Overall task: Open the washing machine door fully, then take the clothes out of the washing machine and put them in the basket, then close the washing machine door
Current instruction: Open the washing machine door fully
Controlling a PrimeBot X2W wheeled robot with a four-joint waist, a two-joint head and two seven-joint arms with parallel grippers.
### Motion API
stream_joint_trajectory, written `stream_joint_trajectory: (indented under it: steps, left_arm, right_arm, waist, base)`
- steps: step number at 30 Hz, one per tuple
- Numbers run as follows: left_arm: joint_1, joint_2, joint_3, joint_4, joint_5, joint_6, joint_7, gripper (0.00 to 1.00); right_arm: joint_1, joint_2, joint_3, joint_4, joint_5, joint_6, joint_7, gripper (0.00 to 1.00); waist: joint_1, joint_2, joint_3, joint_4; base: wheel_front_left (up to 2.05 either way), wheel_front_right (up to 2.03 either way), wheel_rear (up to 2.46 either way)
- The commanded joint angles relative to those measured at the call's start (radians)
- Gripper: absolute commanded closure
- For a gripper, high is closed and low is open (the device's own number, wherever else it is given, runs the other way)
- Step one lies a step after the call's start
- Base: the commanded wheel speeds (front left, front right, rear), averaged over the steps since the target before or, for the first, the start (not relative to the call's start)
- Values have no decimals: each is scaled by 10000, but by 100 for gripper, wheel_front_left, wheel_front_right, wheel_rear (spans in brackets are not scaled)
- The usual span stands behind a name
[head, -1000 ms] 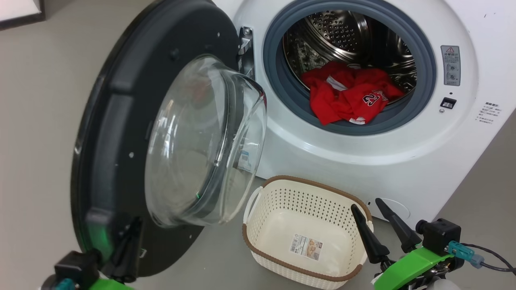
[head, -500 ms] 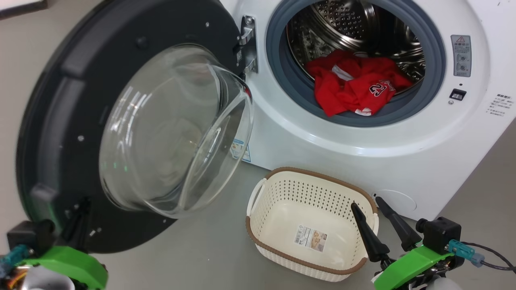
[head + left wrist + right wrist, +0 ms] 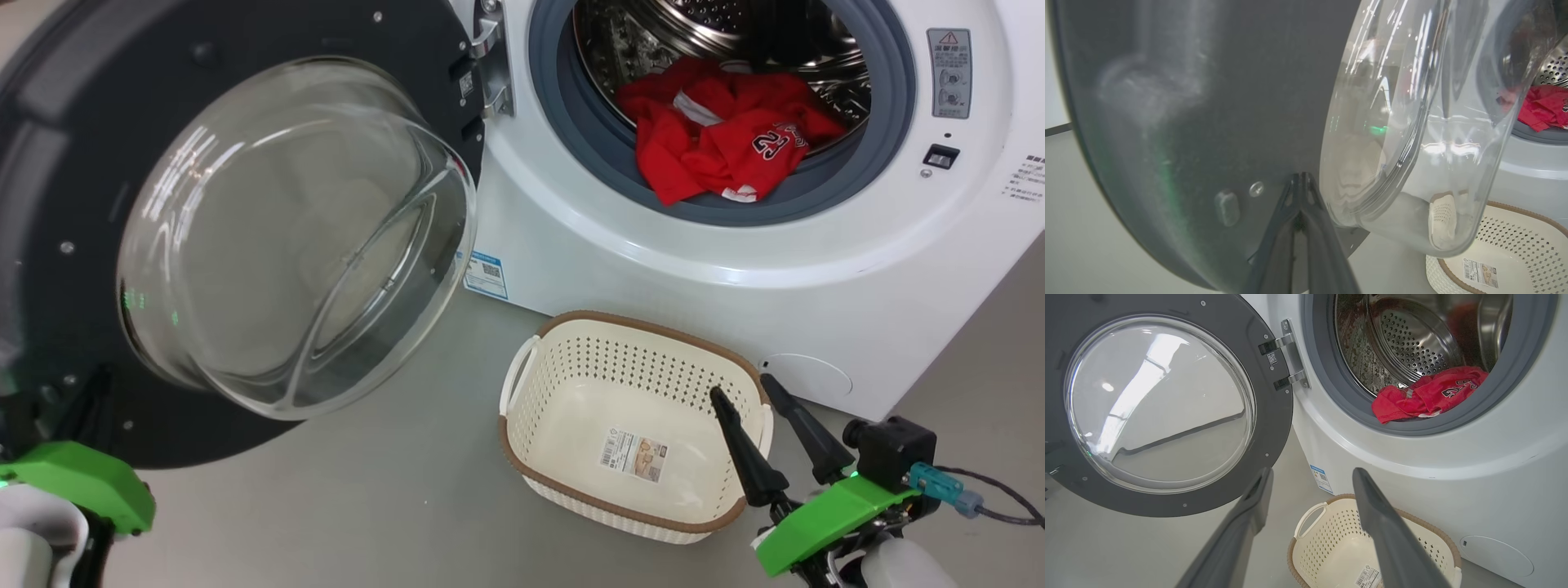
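Now the door-opening step looks nearly done: the left pincer, shut on nothing, seems to press its tips on the wide-open door. The right pincer gapes empty above the basket. Next, reach for the clothes in the drum.

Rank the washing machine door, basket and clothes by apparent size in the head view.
1. washing machine door, nearest the camera
2. basket
3. clothes, farthest away
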Motion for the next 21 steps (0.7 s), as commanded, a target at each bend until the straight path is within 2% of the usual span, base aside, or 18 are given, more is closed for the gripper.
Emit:
stream_joint_trajectory:
  steps: [1, 13, 21]
  left_arm:
    - [-692, 693, 459, 73, 46, -21, -143, 100]
    - [-1944, 836, 49, 2090, 100, -428, -578, 100]
    - [-2155, 703, -249, 2616, -5, -556, -925, 100]
  right_arm:
    - [-380, -51, 255, -214, -7, 16, -130, 0]
    - [-503, 78, 349, -149, 47, 16, -130, 0]
    - [-417, 75, 274, -173, 62, 16, -130, 0]
  waist:
    - [0, 0, 60, -19]
    - [0, 0, 127, -108]
    - [0, 0, 47, -47]
  base:
    - [0, 0, 0]
    - [0, 0, 0]
    - [0, 0, 0]
